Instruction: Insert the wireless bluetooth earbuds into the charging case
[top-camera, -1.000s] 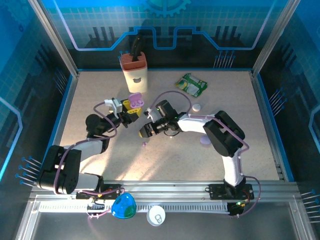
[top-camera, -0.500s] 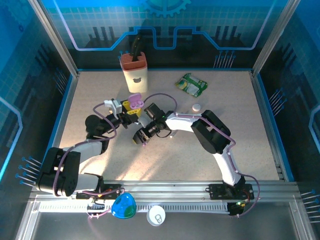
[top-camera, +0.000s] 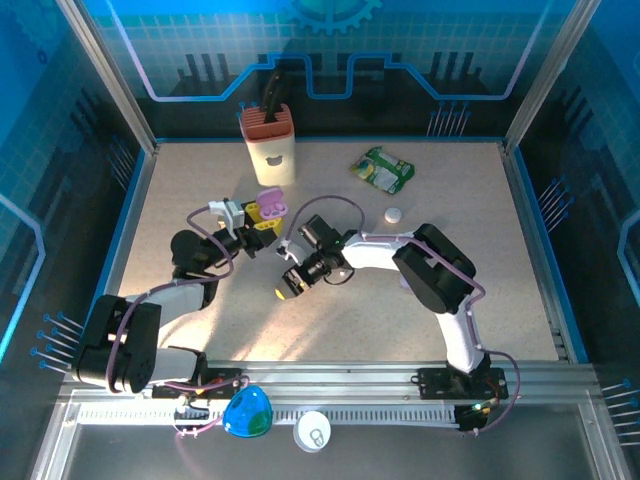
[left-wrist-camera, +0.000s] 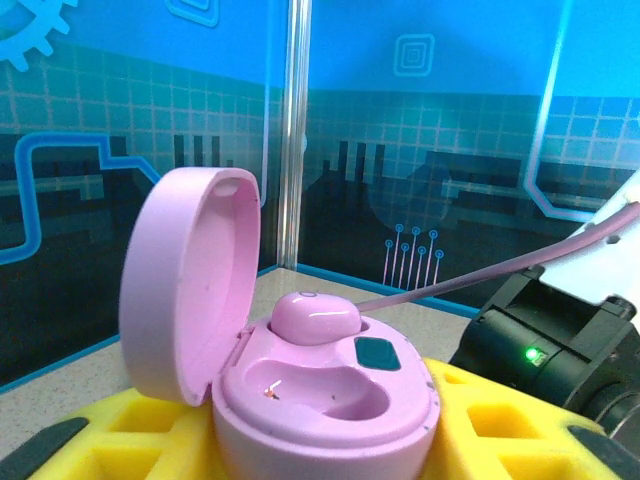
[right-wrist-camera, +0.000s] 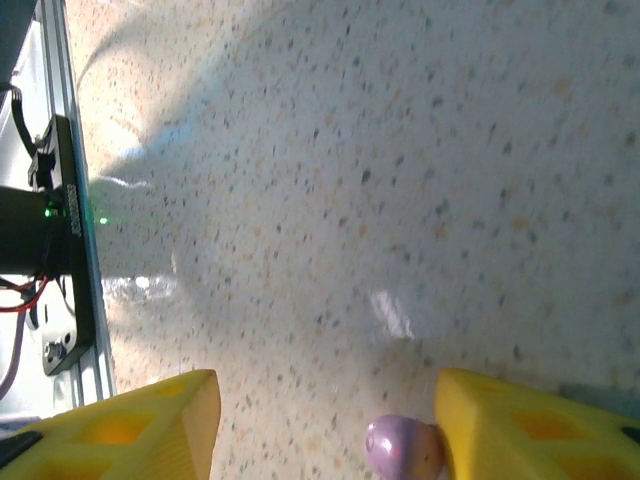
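My left gripper (left-wrist-camera: 325, 440) is shut on the pink charging case (left-wrist-camera: 330, 400), whose lid stands open to the left. One pinkish earbud (left-wrist-camera: 313, 317) sits in the far slot, and the near slot is bare. From above, the case (top-camera: 268, 202) rests in the yellow fingers (top-camera: 262, 219) at centre left. My right gripper (right-wrist-camera: 325, 430) is open and points down at the table. A lilac earbud (right-wrist-camera: 403, 449) lies on the table between its yellow fingers, right against the right finger (right-wrist-camera: 520, 420). In the top view this gripper (top-camera: 291, 284) is below and right of the case.
A tan holder with a red top (top-camera: 270, 145) stands at the back left. A green packet (top-camera: 383, 170) and a small white cap (top-camera: 393, 214) lie at the back right. A blue object (top-camera: 247, 413) and a white disc (top-camera: 312, 432) rest on the near rail.
The right gripper swung left, then came toward the near edge and down over the spot where the loose earbud lay. The left gripper and the case stayed put.
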